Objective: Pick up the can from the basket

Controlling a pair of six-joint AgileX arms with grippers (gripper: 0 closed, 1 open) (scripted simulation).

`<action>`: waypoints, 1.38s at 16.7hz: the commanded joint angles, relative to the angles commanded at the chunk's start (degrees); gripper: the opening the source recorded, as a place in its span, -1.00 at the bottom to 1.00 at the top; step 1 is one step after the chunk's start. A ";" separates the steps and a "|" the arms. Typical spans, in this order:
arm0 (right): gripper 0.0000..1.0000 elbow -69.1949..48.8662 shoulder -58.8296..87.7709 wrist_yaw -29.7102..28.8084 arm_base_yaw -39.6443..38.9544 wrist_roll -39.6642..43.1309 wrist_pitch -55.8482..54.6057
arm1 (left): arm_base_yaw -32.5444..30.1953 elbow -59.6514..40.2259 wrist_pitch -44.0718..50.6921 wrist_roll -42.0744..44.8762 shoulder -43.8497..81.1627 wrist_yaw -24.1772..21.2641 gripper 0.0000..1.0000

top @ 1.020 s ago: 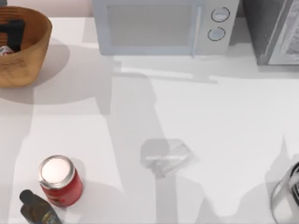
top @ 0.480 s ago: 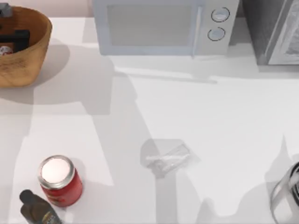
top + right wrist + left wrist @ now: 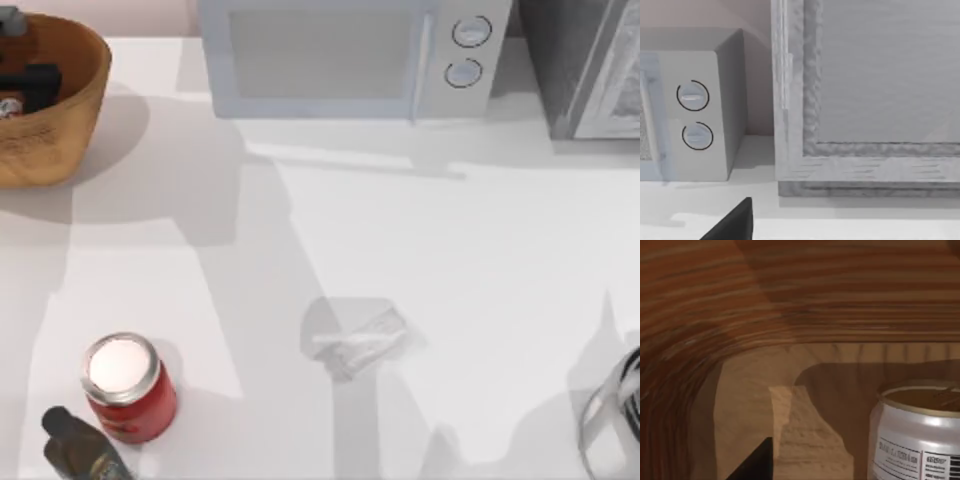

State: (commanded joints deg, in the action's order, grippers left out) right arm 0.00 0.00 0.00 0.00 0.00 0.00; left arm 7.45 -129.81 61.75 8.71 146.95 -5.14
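Kitchen, rendered: white desk (image 3: 480, 260); microwave (image 3: 345, 55) at far edge; red can (image 3: 128, 388) and dark bottle (image 3: 80, 450) near left.

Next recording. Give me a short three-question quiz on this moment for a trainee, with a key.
1. True or false: the can sits outside the basket.
2. The left gripper is: (a) down inside the basket, (b) over the bottle, (c) at the microwave door.
3. Fill in: the larger red can stands toward the top view's ____ side.

Key: 1 false, it is inside the basket; 2 a; 3 left.
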 joint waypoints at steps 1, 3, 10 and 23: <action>1.00 0.00 0.00 0.00 0.00 0.00 0.00 | 0.00 0.00 0.00 0.00 0.00 0.00 0.25; 1.00 0.00 0.00 0.00 0.00 0.00 0.00 | 0.00 0.00 0.00 0.00 0.00 0.00 -0.06; 1.00 0.00 0.00 0.00 0.00 0.00 0.00 | 0.00 0.00 0.00 0.00 0.00 0.00 -1.00; 1.00 0.00 0.00 0.00 0.00 0.00 0.00 | -0.03 4.91 0.38 -0.92 -4.90 0.72 -1.00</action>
State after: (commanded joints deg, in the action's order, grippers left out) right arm 0.00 0.00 0.00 0.00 0.00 0.00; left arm 7.42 -124.89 62.13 7.79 142.05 -4.42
